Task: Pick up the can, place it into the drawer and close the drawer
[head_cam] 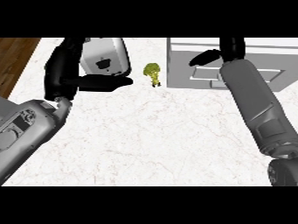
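The can (103, 56), likely light, rigid and smooth-walled, best gripped around its mid-body, is not in view, left hand (102, 82) extended flat just before the grey appliance holding nothing, while the right hand (217, 54), grip indiscernible, is at the drawer (206, 74)

I can't read any text, label, brand or number from here. The grey appliance (102, 56) on the worktop (151, 131) shows only a dark mark, and the drawer unit (241, 65) carries no writing.
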